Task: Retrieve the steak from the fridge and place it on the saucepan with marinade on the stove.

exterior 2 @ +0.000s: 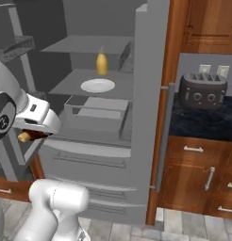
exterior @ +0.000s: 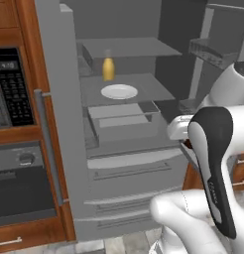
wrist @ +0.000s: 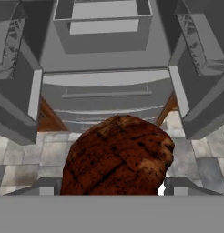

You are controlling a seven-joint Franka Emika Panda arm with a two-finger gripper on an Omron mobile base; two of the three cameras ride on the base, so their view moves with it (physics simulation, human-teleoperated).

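Note:
The fridge [exterior: 129, 163] stands with both doors swung wide, showing its shelves and lower drawers. The steak [wrist: 117, 157], a dark brown seared lump, fills the low middle of the hand view, and my gripper [wrist: 113, 187] is shut on it, in front of the fridge drawers and above the tiled floor. From the right base view a small tan-brown bit of the steak [exterior 2: 24, 136] shows under the hand, left of the fridge opening. The gripper [exterior: 186, 144] hangs lower than the open shelves. The saucepan and the stove are out of view.
A white plate [exterior: 119, 91] and a yellow bottle [exterior: 108, 69] sit on a fridge shelf. The open left door [exterior: 57, 124] stands beside a black wall oven [exterior: 17, 186]. The right door [exterior 2: 151, 117] borders a counter with a toaster [exterior 2: 203, 91].

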